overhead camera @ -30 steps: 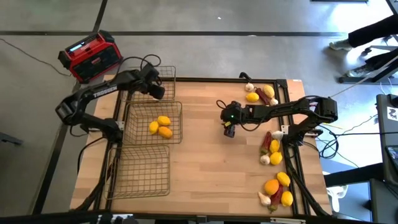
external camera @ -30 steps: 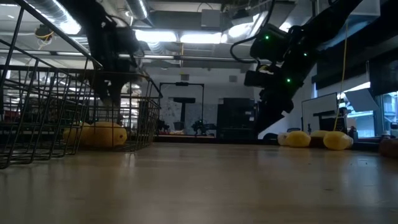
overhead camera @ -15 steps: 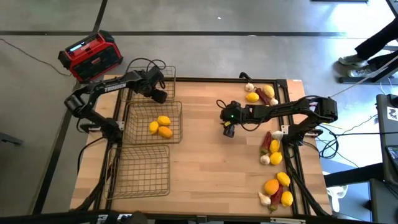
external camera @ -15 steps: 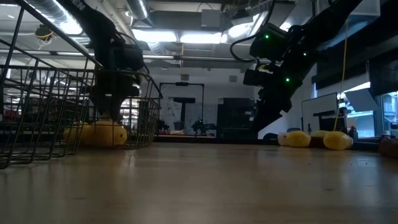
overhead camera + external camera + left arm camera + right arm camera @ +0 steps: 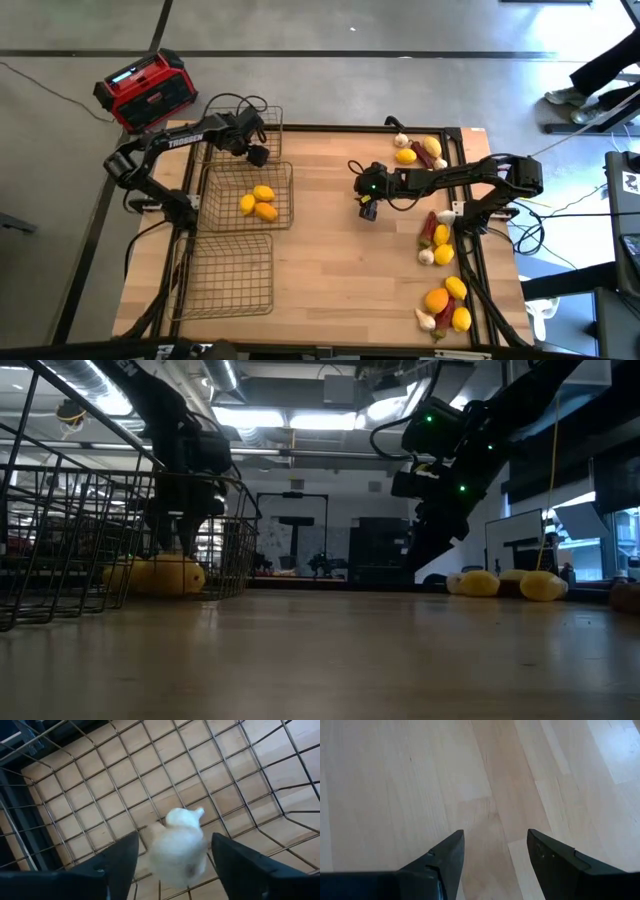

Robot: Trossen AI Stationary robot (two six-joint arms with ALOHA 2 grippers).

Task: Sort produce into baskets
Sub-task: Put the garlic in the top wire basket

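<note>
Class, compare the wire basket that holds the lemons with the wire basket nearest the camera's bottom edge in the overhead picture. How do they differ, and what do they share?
The middle basket holds three lemons; the near basket shows nothing inside. The middle basket sits beside the left tool; the near basket lies farther from both arms. Both are shallow, rectangular wire mesh on the table's left side.

Wooden table (image 5: 330,250) is carrying three wire baskets (image 5: 222,275) lined up along its left edge. Loose produce (image 5: 438,245) is lying directly on the wood, strung down the right edge.
</note>
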